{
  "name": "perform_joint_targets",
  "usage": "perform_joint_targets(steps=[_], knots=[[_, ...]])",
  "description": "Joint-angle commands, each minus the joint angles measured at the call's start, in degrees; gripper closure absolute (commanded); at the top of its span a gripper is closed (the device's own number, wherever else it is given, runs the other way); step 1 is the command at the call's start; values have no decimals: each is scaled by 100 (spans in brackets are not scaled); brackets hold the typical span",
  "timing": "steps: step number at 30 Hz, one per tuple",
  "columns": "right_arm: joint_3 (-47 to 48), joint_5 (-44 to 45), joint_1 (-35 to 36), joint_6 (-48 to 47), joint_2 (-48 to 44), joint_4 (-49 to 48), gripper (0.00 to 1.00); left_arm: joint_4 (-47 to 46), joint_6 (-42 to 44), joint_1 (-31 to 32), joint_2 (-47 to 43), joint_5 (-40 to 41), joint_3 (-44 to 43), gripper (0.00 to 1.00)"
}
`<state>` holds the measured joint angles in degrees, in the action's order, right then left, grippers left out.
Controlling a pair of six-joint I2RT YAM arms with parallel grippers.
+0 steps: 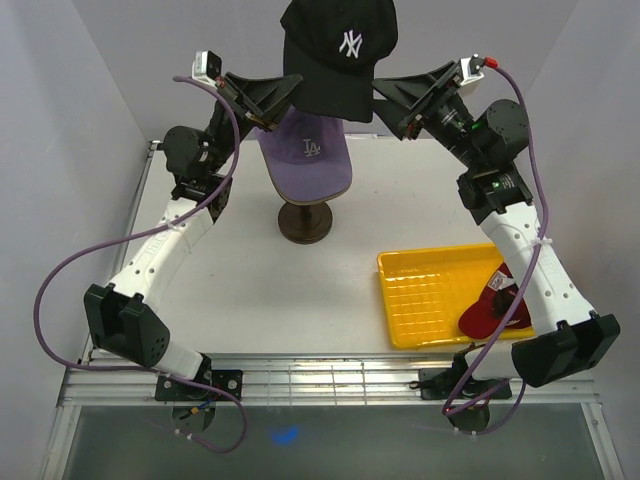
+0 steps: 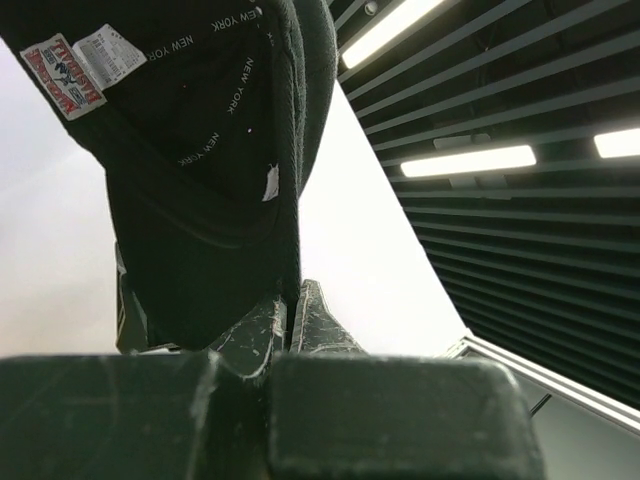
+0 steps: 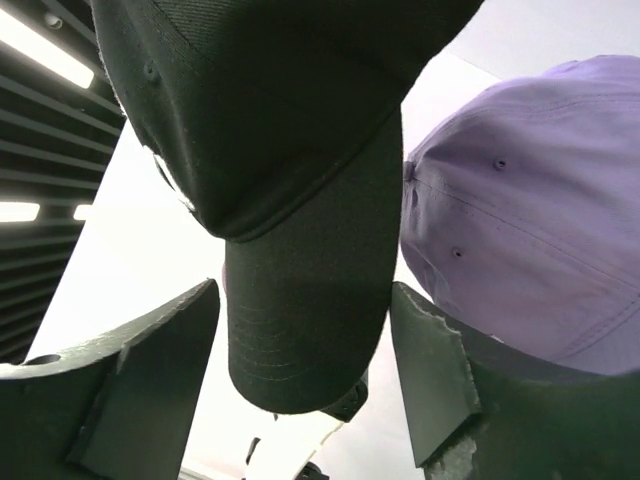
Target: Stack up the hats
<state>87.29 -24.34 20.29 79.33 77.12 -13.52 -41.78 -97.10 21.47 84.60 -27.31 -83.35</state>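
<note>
Dangling from left pincer (image 2: 290, 302) (pinched): cap (image 1: 335, 50)

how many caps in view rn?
3: black NY cap held high by the left gripper; lavender cap on the stand beneath; red cap in the yellow tray. Others may be hidden under the lavender one.

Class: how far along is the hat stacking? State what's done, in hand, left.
Done: the lavender cap sits on the stand. In hand: the left gripper, shut on the black NY cap, holds it above; the right gripper is open around its brim. Left: the red cap lies in the yellow tray.
</note>
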Motion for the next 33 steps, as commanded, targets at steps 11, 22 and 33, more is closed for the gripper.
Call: perform_joint_targets(steps=[11,22,33], knots=[[-54,-203,168,460,-66,-862,47,-103,121,-47,-610,77,670,100],[210,-238,352,759,162,-1152,59,530,455,-56,-998,314,1154,100],[-27,-203,554,1120,137,-1777,60,689,218,-56,-989,595,1339,100]])
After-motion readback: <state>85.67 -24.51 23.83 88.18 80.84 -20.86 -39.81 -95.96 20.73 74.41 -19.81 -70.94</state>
